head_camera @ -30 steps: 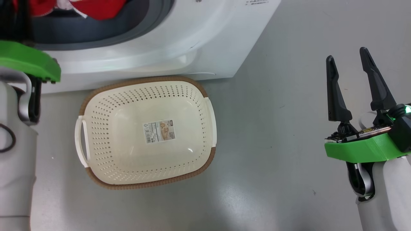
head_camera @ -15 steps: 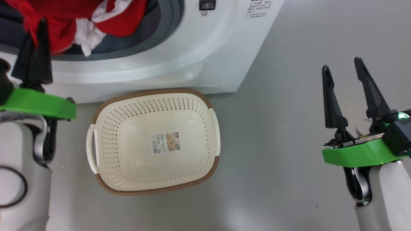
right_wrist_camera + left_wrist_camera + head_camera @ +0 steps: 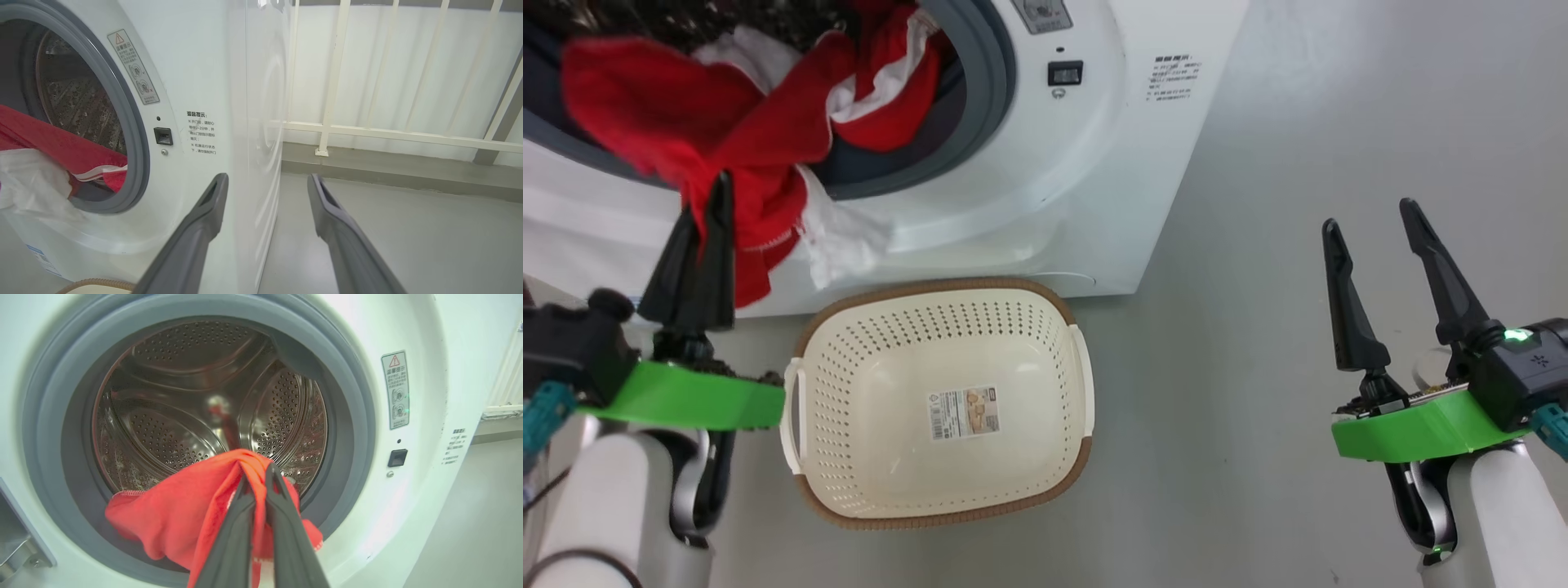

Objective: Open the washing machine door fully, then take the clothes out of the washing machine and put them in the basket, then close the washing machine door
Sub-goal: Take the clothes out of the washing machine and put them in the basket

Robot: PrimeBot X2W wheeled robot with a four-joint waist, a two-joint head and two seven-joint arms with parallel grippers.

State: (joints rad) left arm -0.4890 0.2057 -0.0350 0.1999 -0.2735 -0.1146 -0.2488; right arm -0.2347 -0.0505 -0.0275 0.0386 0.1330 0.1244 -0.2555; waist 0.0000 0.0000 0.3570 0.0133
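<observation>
The clothes [image 3: 727, 155] look soft and light, so they will likely sag and trail; a bunched fold of red cloth gives the best hold. They are bright red with white trim, and a white piece, perhaps separate, hangs from the washing machine [image 3: 1111, 163] opening, near the basket [image 3: 849, 392]. The left gripper [image 3: 707, 200] pinches the red fabric; the right gripper [image 3: 1370, 212] is spread, holding nothing.
</observation>
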